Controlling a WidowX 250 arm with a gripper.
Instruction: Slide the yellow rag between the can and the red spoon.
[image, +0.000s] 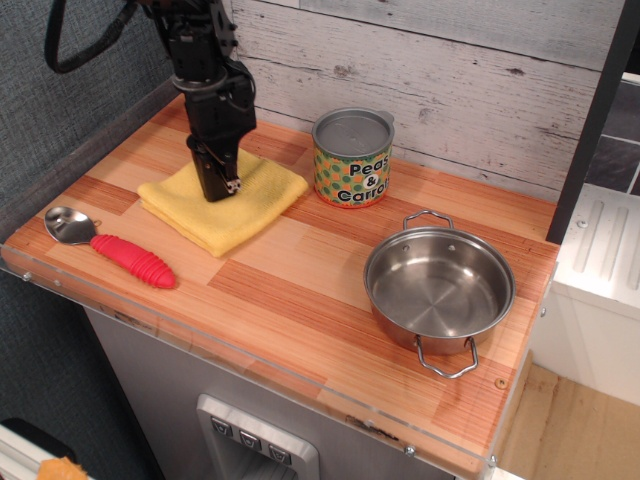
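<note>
At the left edge of the counter (300, 310) lies the red spoon (110, 243), its silver bowl pointing left and its ribbed handle angled toward the front. Just beyond it sits the yellow rag (250, 205), flat and folded, now in the stretch between the spoon and the can (352, 157), apart from both. The gripper (218, 188) stands upright with its tip pressed down onto the rag's left-middle, apparently pinning the cloth so it drags along the wood rather than lifting; its fingers look drawn close together, pinching nothing. Farther right, well clear, rests the steel pot (440, 286). The slide is still under way.
</note>
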